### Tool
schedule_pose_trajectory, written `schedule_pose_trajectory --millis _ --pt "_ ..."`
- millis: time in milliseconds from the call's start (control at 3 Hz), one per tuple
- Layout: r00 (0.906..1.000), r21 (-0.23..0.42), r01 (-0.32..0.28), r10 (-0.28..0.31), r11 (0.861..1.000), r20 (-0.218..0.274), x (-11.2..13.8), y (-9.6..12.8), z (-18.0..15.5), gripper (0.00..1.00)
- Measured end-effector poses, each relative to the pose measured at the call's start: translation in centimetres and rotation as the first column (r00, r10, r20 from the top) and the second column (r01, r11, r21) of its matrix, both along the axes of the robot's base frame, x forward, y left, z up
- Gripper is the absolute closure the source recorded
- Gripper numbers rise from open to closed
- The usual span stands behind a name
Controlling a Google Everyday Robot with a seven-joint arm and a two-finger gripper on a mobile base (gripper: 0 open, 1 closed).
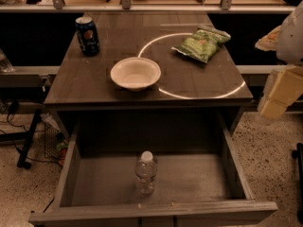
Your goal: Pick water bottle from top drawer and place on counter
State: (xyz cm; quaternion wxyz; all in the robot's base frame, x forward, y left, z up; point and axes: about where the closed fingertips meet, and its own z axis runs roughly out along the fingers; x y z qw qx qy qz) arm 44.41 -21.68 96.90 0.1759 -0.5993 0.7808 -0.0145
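The water bottle (pixel 146 172), clear with a white cap, stands upright near the front middle of the open top drawer (pixel 71 167). The counter (pixel 94 82) is a dark wood tabletop above the drawer, with a thin bright ring (pixel 203 96) on its right half. My gripper (pixel 279 96) shows as pale cream blocks at the right edge of the view, beside the counter's right side and above the floor. It is well to the right of the bottle and higher than it, touching nothing.
On the counter stand a dark blue soda can (pixel 87 35) at the back left, a white bowl (pixel 135 73) in the middle and a green chip bag (pixel 201 43) at the back right. A metal rail (pixel 151 7) runs behind. Speckled floor (pixel 265 155) lies on both sides.
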Motion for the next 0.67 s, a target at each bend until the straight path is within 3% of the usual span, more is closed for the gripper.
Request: schedule_pose_trajectory --millis 333,667 --pt "0.9968 0.128 -0.029 0.039 0.991 -0.070 0.1 3.7 -5.3 0.00" --pt "0.9823 0.259 -0.044 0.089 0.965 -0.165 -0.4 7.6 -11.3 0.00"
